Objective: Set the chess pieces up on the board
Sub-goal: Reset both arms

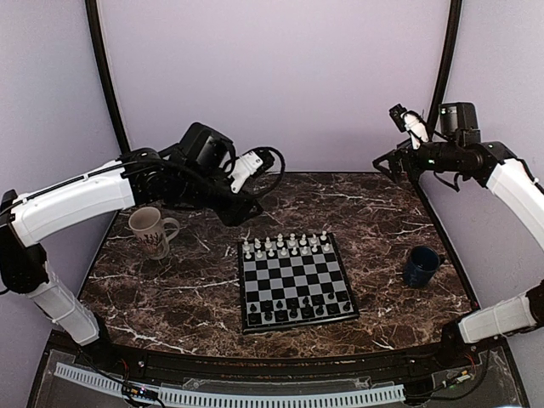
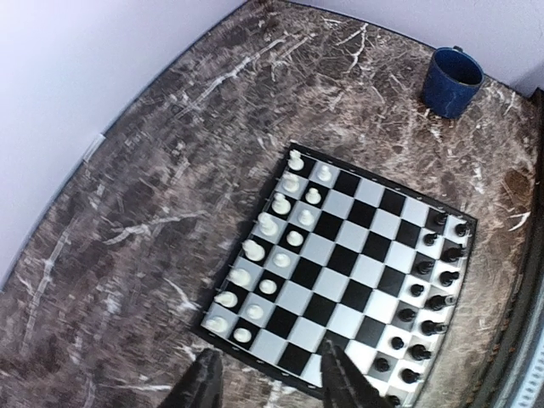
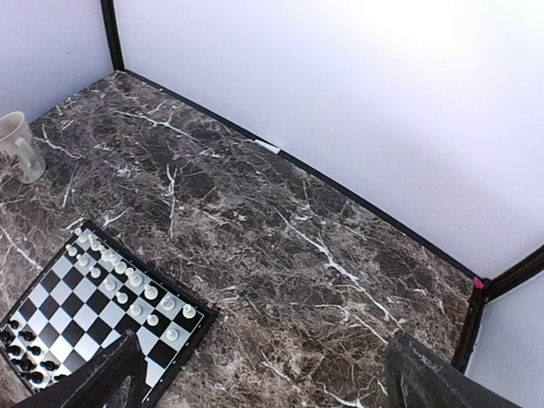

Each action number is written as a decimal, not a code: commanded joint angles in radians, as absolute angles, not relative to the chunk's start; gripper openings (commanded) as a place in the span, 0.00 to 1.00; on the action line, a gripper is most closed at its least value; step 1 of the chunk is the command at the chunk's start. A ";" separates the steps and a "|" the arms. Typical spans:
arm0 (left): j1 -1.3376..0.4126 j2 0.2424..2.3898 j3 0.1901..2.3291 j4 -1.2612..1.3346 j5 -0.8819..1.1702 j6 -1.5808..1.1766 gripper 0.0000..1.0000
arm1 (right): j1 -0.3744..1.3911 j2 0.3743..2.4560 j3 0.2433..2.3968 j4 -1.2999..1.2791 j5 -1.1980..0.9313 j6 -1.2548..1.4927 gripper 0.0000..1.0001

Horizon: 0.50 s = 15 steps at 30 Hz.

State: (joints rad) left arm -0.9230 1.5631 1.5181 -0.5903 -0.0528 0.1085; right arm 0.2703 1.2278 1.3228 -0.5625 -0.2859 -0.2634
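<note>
- Chess pieces (image 1: 286, 246) stand on the board (image 1: 294, 281), which lies flat near the middle of the table (image 1: 183, 293), turned slightly askew to its edges.
- White pieces (image 2: 270, 255) fill the two rows along the board's far edge. Black pieces (image 2: 427, 289) fill the two rows along its near edge, and the four rows of squares between them are bare.
- At this size the kind of each piece cannot be told.
- Left gripper (image 1: 244, 210) hangs above the table, to the far left of the board and not over it.
- In its wrist view the left gripper's two dark fingers (image 2: 204, 387) stand apart with only tabletop and the board's corner showing between them, so the jaws are parted and hold nothing.
- Right gripper (image 1: 382, 162) is raised high near the far right corner of the table, well away from the board.
- From its own camera the right gripper's fingers (image 3: 102, 382) sit at opposite sides of the picture. The jaws are spread very wide and grip nothing.
- A cream mug (image 1: 151, 231) with dark markings stands upright to the left of the board, well apart from it, below the left arm's forearm.
- A dark blue mug (image 1: 421, 266) stands upright to the right of the board, near the table's right edge, with a stretch of tabletop between it and the board.
- Pale lilac walls (image 1: 280, 76) close in the table on three sides, with black frame posts (image 1: 105, 72) at the far corners.
- A white slotted strip (image 1: 238, 395) runs along the near edge, between the arm bases.
</note>
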 commanded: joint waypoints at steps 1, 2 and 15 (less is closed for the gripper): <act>-0.913 1.463 1.397 -0.357 -0.273 0.043 0.55 | 0.267 1.230 1.395 -0.535 -0.186 -0.193 0.98; -0.911 1.441 1.373 -0.321 -0.337 0.022 0.63 | 0.267 1.218 1.388 -0.496 -0.137 -0.166 0.98; -0.859 1.356 1.302 -0.240 -0.739 -0.134 0.99 | 0.222 1.174 1.328 -0.388 -0.087 -0.048 0.98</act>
State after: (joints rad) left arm -0.8658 1.3685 1.3109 -0.2535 -0.6319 -0.0952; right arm 0.2474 1.2247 1.3701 -0.4656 -0.0814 -0.0830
